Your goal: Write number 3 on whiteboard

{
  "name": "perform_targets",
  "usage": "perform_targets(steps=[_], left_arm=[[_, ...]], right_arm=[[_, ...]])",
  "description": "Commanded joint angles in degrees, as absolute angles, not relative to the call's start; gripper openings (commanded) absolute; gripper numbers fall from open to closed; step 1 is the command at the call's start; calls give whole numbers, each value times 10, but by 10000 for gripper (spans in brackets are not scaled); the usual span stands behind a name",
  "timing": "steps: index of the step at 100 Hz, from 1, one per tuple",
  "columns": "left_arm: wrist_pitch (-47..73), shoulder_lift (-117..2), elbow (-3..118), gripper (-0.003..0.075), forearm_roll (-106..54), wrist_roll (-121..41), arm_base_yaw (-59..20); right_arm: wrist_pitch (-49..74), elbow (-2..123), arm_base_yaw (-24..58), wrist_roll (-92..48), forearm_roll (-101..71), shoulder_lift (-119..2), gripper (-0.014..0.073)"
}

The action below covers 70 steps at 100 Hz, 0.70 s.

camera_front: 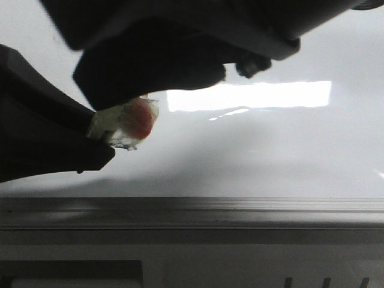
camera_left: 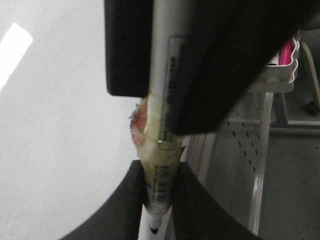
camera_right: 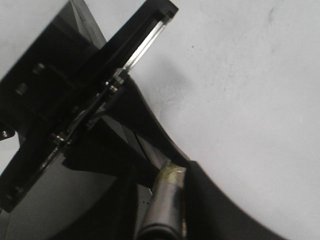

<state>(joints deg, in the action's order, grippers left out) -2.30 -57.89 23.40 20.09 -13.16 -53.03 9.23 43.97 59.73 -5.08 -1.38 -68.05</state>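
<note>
The whiteboard (camera_front: 270, 156) is glossy pale grey, with a grey rail (camera_front: 240, 211) along its near edge. No drawn line of the number 3 shows on it in any view. A white marker (camera_left: 160, 170) wrapped in yellowish tape with a red patch (camera_front: 139, 119) is held over the board, its dark tip bare. My left gripper (camera_left: 157, 200) is shut on the marker near its tip. My right gripper (camera_right: 167, 210) is shut on the marker's barrel (camera_right: 165, 205) higher up. In the front view both grippers meet at the marker at the upper left.
A bright light rectangle (camera_front: 249, 95) reflects on the board. Beside the board stand a perforated grey metal panel (camera_left: 240, 145) and a white wire rack (camera_left: 280, 75) with a pink object in it.
</note>
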Motion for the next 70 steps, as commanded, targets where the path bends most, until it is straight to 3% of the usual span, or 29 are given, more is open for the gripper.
perform_targets(steps=[1,13,20,29,31,40,70], left_arm=[[-70,-574,254,-20,199,-129,-534],[-70,-574,254,-8,202,-129,-534],[-68,-571,254,63,205,-129,-533],[-67,-555,254,242,199,-129,-521],[-67,-550,254,319,194,-129,-517],[-62,-525,254,446,168,-129,-494],[16,-420,254,461,113,-126,-443]], right_arm=[[66,462,594,-55,-14,-671,-61],[74,462,594,-55,-14,-671,-58],[74,462,594,-55,-14,-671,-58],[67,462,594,-56,-7,-671,-58],[65,462,594,-56,0,-671,-58],[57,463,594,-56,11,-667,-58],[173,564,526,-55,0,-657,-58]])
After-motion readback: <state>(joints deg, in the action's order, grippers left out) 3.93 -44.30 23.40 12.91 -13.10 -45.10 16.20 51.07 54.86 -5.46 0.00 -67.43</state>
